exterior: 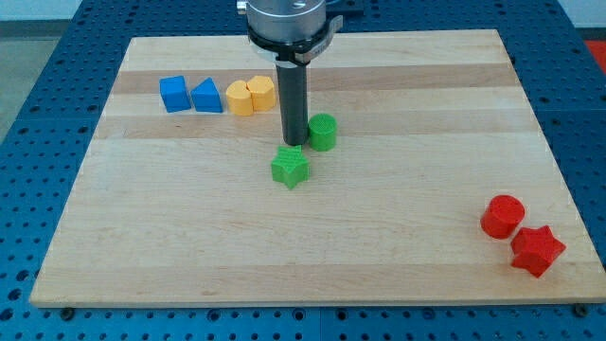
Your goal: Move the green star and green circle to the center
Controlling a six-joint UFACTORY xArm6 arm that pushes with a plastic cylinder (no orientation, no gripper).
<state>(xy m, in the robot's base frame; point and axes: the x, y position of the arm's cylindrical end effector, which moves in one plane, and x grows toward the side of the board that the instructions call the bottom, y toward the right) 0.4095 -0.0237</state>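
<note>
Near the board's middle, my tip point(294, 143), a bare rod grasping nothing, stood between the green star point(291, 167) and green circle point(323, 132); a final nudge seemed due.

The star point(291, 167) and circle point(323, 132) are green. Two blocks are blue point(174, 94), two yellow point(251, 95), two red point(502, 216). The desk point(379, 237) is pale wood.

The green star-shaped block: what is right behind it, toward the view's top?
Directly behind the green star-shaped block stands the dark rod; my tip sits at its upper edge. The green round block lies beside the rod. Whether the tip touches the star is unclear.
</note>
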